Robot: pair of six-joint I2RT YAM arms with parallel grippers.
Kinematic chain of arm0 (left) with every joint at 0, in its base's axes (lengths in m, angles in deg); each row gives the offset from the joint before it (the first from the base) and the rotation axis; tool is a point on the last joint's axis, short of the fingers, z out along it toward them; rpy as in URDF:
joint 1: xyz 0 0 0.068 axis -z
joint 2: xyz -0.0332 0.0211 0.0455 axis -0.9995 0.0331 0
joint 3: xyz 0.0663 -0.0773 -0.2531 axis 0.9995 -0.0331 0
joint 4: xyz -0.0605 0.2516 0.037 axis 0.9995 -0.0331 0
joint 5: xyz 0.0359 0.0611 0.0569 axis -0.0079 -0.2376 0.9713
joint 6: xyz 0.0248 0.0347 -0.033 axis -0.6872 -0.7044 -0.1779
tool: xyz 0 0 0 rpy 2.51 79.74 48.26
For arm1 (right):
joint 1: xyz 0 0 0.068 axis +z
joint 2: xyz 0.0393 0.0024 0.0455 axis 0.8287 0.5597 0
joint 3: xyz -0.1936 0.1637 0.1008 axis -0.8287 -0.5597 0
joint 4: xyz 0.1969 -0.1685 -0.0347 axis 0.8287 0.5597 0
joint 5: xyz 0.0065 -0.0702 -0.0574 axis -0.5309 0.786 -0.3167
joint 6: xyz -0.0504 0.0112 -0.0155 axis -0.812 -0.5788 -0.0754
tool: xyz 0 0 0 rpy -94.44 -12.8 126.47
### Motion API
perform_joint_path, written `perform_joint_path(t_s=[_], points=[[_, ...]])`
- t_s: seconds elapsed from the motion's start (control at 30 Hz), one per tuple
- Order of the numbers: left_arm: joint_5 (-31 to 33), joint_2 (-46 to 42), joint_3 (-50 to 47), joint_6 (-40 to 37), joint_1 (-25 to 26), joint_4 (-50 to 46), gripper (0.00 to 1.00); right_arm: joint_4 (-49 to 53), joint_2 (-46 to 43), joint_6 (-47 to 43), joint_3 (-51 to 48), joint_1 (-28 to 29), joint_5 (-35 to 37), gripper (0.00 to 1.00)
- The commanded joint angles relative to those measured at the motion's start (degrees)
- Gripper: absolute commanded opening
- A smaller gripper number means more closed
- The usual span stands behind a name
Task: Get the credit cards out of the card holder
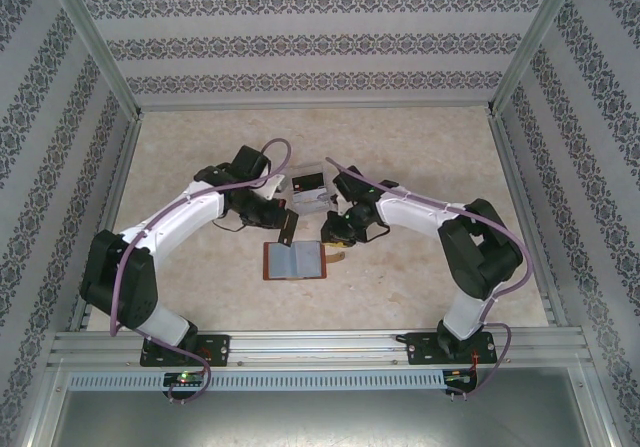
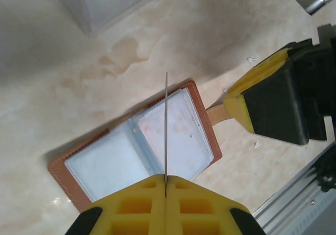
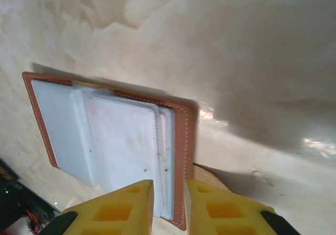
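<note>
My left gripper [image 2: 166, 178] is clenched on 1 credit card [image 2: 166, 124], which stands edge-on above the open card holder [image 2: 139, 151] lying flat on the table. My right gripper [image 3: 169, 186] has its jaws a little parted over the holder's strap-side edge and grasps nothing that I can see. I cannot tell whether its fingers press the leather down or only hover. The main risk is the card. I pinch it by 1 end alone, so a quick swing could make it pivot or slip out and drop onto the pockets. If my right fingers are not pinning the holder, it could slide. My 2 grippers are also near enough to knock together. The left wrist view shows the card as a thin line, with the strap tab [image 2: 215, 112] just beside my right fingers. The top view adds the clear plastic tray [image 1: 322, 205] just behind the holder, with credit cards [image 1: 308, 181] lying in it. The right wrist view gives the pocket stitching.
</note>
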Motion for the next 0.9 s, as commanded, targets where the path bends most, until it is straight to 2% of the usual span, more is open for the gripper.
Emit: perform_joint_path(t_s=[0.0,0.13,0.4,0.6,0.87], points=[[3.6,1.11,3.86,-10.91,-0.59,-4.89,0.0,2.28,-2.03,-1.63,-1.33,-1.3,1.32,0.24],[4.86,0.51,5.91,-20.38,-0.56,-4.82,0.0,2.74,-3.06,-2.38,-1.64,-2.61,1.3,0.24],[2.03,3.71,13.38,-40.99,-0.54,-9.88,0.0,4.65,-4.14,-4.18,-1.18,-4.72,1.8,0.24],[5.64,12.63,23.17,-49.44,-0.57,-15.99,0.0,5.39,-5.67,-4.57,-1.73,-6.06,2.24,0.24],[9.83,23.11,35.93,-55.75,-0.66,-18.64,0.0,6.06,-7.04,-5.1,-2.54,-7.3,2.4,0.24]])
